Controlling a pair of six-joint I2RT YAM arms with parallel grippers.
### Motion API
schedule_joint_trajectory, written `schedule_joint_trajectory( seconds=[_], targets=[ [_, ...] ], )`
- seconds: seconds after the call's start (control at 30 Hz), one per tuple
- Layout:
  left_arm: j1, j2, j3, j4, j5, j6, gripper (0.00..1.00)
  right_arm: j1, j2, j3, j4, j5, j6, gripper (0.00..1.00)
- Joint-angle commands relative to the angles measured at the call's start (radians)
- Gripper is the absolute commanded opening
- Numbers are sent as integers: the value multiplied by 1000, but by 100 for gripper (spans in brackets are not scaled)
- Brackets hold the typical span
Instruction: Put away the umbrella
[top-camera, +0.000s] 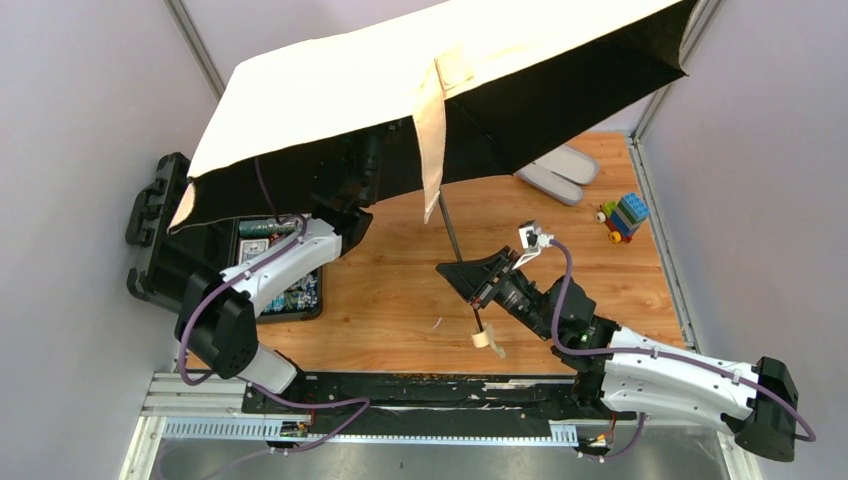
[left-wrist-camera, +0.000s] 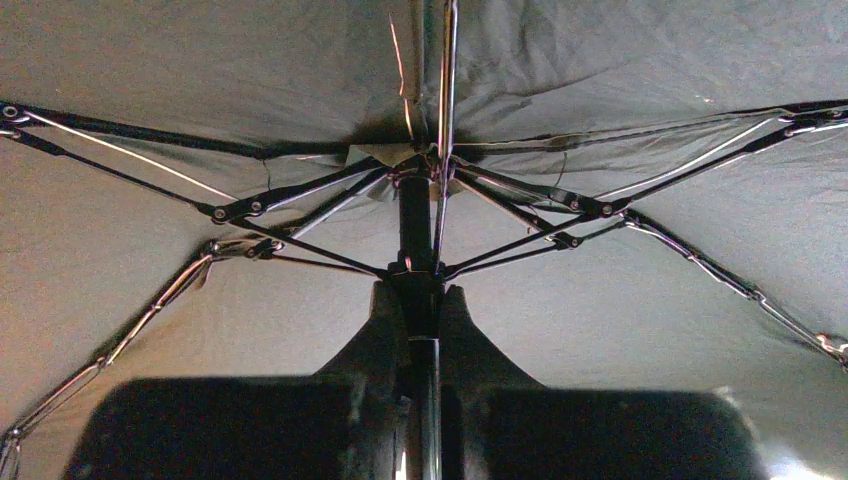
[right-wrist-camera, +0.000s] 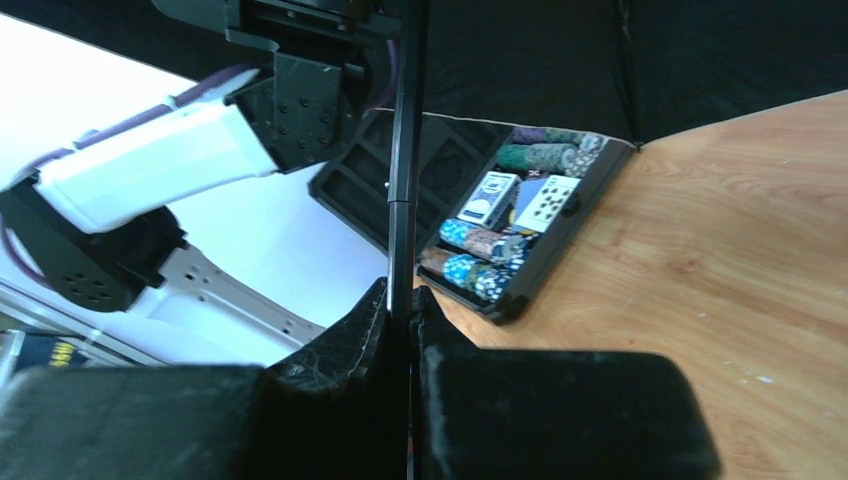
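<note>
**Umbrella open, held on its shaft by both grippers**

Task item: The umbrella (top-camera: 400, 80) is fully open and tilted. Its beige canopy spreads over the far left of the wooden table (top-camera: 400, 300), with the black underside facing the near right. A beige strap tab (top-camera: 430, 150) hangs loose from the canopy edge. The thin black shaft (top-camera: 450, 230) slopes down toward the near centre and ends at the small pale handle (top-camera: 488, 341), close to the table's near edge.

Right gripper (top-camera: 478, 283): Positioned low on the shaft, just above the handle. The right wrist view shows the jaws pressed together on the shaft from both sides.

Left gripper (left-wrist-camera: 420, 305): Under the canopy and hidden from the top view. The left wrist view shows its jaws closed on the shaft just below the hub where the metal ribs (left-wrist-camera: 300, 190) meet.

Other items: An open black case (right-wrist-camera: 520, 230) holding poker chips and playing cards sits at the left, partly beneath the canopy. A lilac-grey oval case (top-camera: 560, 175) lies at the far right, with a toy of coloured blocks (top-camera: 622, 215) near it.
</note>
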Motion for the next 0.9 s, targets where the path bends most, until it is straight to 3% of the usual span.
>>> schedule_joint_trajectory(
  seconds=[0.0,0.17,0.3,0.4,0.53,0.67,0.87],
  targets=[
    [7,-64,-3,17,6,36,0,7,-5,113,-22,-61,-218,0],
    [28,-66,-14,94,83,-6,0,7,-14,121,-55,-123,-299,1],
    [28,-68,-17,114,162,-43,0,7,-7,172,-100,-106,-352,25],
    [27,-77,-37,132,187,-69,0,5,13,231,-145,-79,-384,36],
    [27,-89,-51,143,207,-85,0,5,69,295,-166,-76,-408,43],
    [25,-93,-64,173,211,-117,0,5,148,349,-182,-64,-406,55],
    [24,-103,-78,189,226,-145,0,5,219,385,-184,42,-405,66]
  ],
)
